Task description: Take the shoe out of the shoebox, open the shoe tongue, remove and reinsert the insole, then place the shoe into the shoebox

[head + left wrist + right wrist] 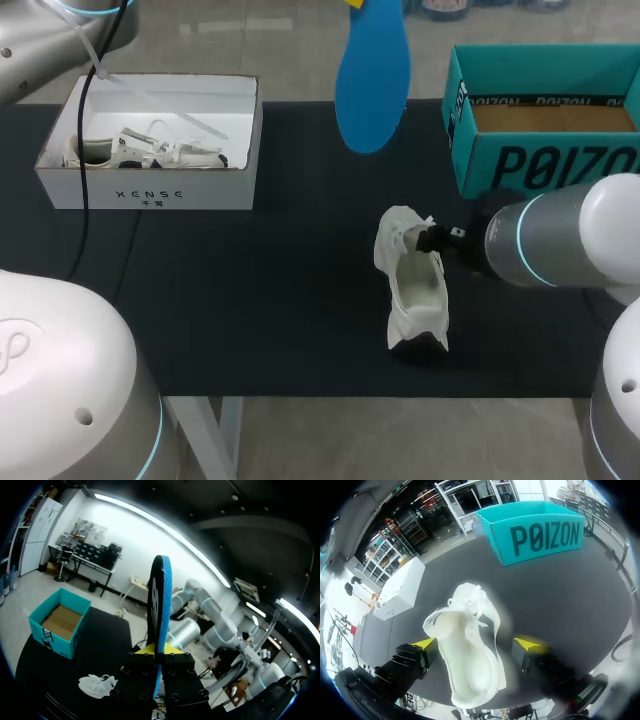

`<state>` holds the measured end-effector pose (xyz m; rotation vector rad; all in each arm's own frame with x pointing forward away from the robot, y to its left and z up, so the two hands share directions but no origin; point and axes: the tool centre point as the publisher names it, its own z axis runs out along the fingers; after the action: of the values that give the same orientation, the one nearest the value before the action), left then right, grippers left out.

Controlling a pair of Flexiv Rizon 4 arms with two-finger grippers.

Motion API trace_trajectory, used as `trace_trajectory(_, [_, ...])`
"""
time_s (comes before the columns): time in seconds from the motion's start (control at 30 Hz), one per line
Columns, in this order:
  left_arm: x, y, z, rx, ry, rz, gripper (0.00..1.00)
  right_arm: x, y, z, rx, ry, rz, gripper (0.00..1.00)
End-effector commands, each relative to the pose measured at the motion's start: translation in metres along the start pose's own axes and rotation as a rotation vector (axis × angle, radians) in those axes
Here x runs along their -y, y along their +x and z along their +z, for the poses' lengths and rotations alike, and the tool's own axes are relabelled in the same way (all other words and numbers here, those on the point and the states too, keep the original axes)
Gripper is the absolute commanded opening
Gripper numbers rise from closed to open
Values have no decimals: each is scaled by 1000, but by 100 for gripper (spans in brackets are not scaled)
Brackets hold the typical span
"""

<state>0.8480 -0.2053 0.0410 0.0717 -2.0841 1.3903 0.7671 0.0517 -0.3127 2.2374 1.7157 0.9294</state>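
Observation:
A white shoe (415, 295) lies on the black mat, toe toward the back edge, its tongue pulled up and its inside showing. My right gripper (477, 643) stands open astride the shoe (467, 645); the yellow fingertip (530, 642) on one side is clear of it. My right arm (540, 245) comes in from the right at the shoe's toe end. High above the back of the mat my left gripper (159, 650) is shut on the blue insole (161, 600), which hangs upright (372, 80). The teal shoebox (545, 120) stands open at the back right.
A white open box (150, 190) holding another shoe (140, 150) stands at the back left, with a black cable hanging over it. The black mat (250, 300) covers the table, and its front edge runs just before the white shoe.

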Motion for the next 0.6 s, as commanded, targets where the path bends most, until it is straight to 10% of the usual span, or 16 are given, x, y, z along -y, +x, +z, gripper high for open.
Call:
trace_trajectory(0.03, [-1,1,0,3,0,0,0,-1,-10,-17,-20,7,0,100])
trace_trajectory(0.4, [-1,1,0,3,0,0,0,-1,-10,-17,-20,7,0,100])
trace_trajectory(0.6, [-1,1,0,3,0,0,0,-9,-12,-21,-325,373,426,100])
